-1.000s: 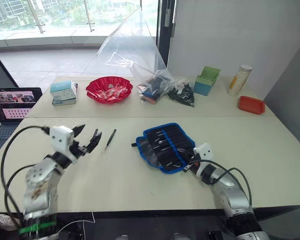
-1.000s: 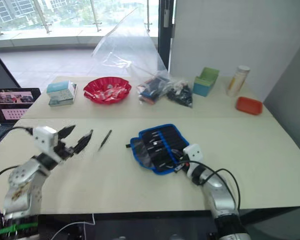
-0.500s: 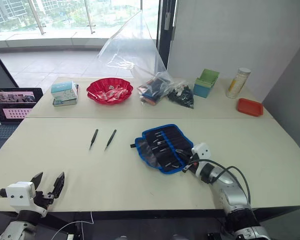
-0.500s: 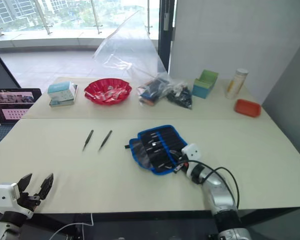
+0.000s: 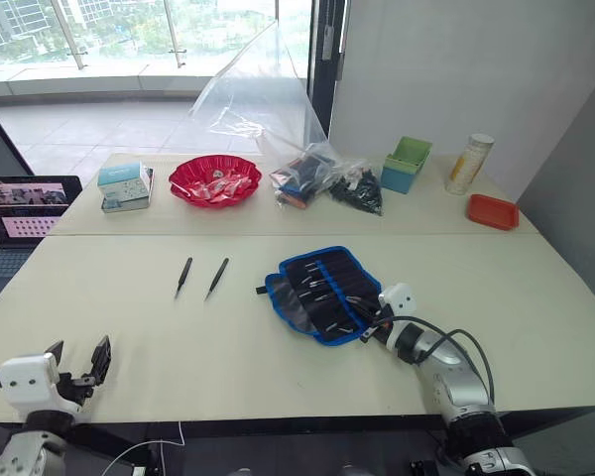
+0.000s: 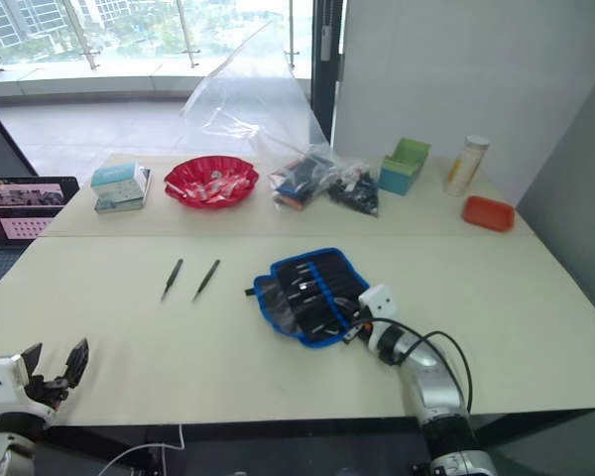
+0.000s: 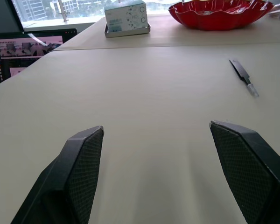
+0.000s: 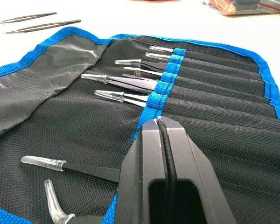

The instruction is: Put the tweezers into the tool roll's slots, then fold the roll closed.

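I had pulled my left claw point(image 5: 77, 365) back to the near edge of the tabletop point(image 5: 496, 288), fingers wide and empty, leaving two tweezers point(image 5: 200, 277) loose, well apart from the roll point(image 5: 322, 295). My right claw point(image 8: 161, 135) rested pinched shut on the open roll, so two tweezers were still to insert.

No text or label can be read.

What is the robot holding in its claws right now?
Nothing in the left claw; it is open above bare table. The right claw is closed over the tool roll, and whether it pinches the fabric cannot be told.
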Robot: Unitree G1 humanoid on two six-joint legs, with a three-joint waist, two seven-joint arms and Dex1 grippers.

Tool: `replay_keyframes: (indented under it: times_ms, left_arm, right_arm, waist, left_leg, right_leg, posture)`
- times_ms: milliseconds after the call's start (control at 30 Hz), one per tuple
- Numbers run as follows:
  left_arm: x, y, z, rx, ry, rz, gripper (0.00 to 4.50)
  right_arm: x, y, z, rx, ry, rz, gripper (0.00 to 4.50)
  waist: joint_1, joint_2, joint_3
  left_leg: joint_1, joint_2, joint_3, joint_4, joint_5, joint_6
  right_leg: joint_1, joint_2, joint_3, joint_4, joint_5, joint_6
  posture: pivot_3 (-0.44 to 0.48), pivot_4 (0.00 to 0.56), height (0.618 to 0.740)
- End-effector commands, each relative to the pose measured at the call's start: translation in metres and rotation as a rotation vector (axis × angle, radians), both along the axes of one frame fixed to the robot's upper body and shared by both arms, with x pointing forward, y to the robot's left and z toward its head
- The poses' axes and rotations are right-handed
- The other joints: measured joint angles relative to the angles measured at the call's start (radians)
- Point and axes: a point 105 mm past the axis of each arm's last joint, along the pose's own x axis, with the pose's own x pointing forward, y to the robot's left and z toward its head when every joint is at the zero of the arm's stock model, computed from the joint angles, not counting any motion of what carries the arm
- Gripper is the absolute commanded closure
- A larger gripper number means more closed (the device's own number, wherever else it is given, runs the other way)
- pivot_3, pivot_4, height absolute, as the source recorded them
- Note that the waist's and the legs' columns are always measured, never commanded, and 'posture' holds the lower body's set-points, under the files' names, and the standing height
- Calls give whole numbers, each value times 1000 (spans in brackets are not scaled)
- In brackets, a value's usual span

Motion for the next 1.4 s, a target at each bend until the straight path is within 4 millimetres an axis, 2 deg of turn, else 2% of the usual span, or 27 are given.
replay_keyframes:
  times_ms: [33, 133, 200, 300, 367, 467, 600, 800, 1000, 1100, 1400]
  left_arm:
    - [28, -9, 22, -38, -2, -74, 657]
    - [56, -26, 39, -65, 55, -192, 657]
    - [73, -30, 47, -110, 116, -213, 657]
    - [91, -31, 47, -101, 256, -175, 657]
    - [99, -39, 40, -85, 344, -231, 657]
    - [113, -44, 37, -126, 372, -227, 657]
    - [123, -58, 33, -100, 395, -268, 657]
    - [136, -63, 20, -43, 422, -245, 657]
    - [150, -82, 6, -50, 434, -253, 657]
    - [152, -88, 2, -51, 442, -254, 1433]
    - [154, -90, 3, -84, 414, -252, 4401]
  right_arm:
    - [-9, 10, -25, -27, 89, 28, 4500]
    - [-10, 9, -25, -24, 87, 22, 4500]
    - [-10, 9, -24, -21, 86, 13, 4500]
    - [-10, 8, -24, -16, 82, -2, 4500]
    - [-10, 8, -24, -16, 81, -6, 4500]
    - [-11, 7, -24, -17, 78, -12, 4500]
    - [-9, 3, -21, -19, 70, -31, 4500]
    - [-8, -3, -18, -26, 63, -47, 4500]
    - [-8, -6, -19, -38, 63, -51, 4500]
    - [-8, -6, -18, -39, 61, -52, 4500]
    - [-8, -5, -18, -42, 65, -46, 4500]
  waist:
    - [3, 0, 0]
    - [3, 0, 0]
    - [2, 0, 0]
    - [-3, -1, 0]
    - [-9, -1, 0]
    - [-12, 0, 0]
    - [-12, 0, 0]
    - [-3, 0, 0]
    - [11, 0, 0]
    - [12, 0, 0]
    - [13, 0, 0]
  left_leg:
    - [0, 0, 0, 0, 0, 0]
    - [0, 0, 0, 0, 0, 0]
    - [0, 0, 0, 0, 0, 0]
    - [0, -1, 1, 0, -1, 0]
    - [0, -1, 1, 0, -1, 0]
    - [0, -1, 1, -1, -1, 0]
    - [-1, -1, 1, -1, -1, -1]
    - [-1, -1, 1, -1, -1, -1]
    - [-1, -2, 2, -1, -1, -1]
    - [-1, -2, 2, -1, -1, -1]
    - [-1, -3, 2, 0, -1, -1]
  right_leg:
    - [0, 0, 0, 0, 0, 0]
    - [-1, 0, 0, 2, 0, 0]
    - [-1, 0, 0, 2, 0, 0]
    - [-2, 0, 0, 3, 0, 0]
    - [-3, 0, 0, 3, 0, 0]
    - [-4, 1, -1, 4, 0, 0]
    - [-5, 1, -1, 3, 0, 0]
    - [-5, 0, -1, 3, 0, 0]
    - [-4, -3, -1, 2, 0, 0]
    - [-3, -4, -1, 2, 0, 0]
    - [-3, -4, -1, 2, 0, 0]
  posture:
    - [0, 150, 740]
    - [0, 150, 740]
    - [0, 150, 740]
    - [0, 150, 740]
    - [0, 150, 740]
    - [0, 150, 740]
    - [0, 150, 740]
    - [0, 150, 740]
    - [0, 150, 740]
    - [0, 150, 740]
    - [0, 150, 740]
